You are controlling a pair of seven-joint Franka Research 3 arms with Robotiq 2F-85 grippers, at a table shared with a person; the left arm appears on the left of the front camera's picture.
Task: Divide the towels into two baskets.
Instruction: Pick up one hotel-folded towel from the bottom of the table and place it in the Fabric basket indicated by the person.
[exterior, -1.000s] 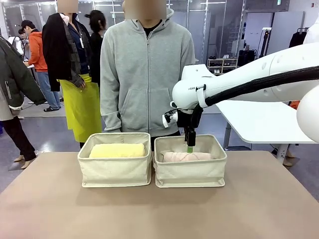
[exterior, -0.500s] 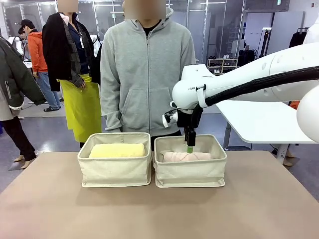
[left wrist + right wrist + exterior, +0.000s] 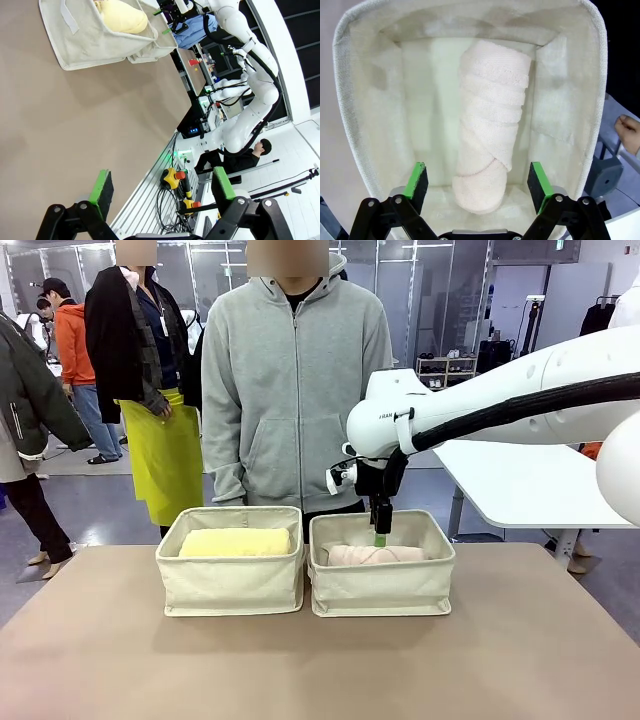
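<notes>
Front view: two baskets sit side by side on the bench, touching. The left basket holds the yellow towel; the right basket holds the pink towel, lying lengthwise so it fits. The right gripper hangs just above the pink towel.

Left wrist view: the left gripper, fingers apart and empty, hangs over bare bench well away from the left basket (probably parked clear).

Right wrist view: right fingers spread wide, gripping nothing, straddling the pink towel inside the right basket; it looks let go.
</notes>
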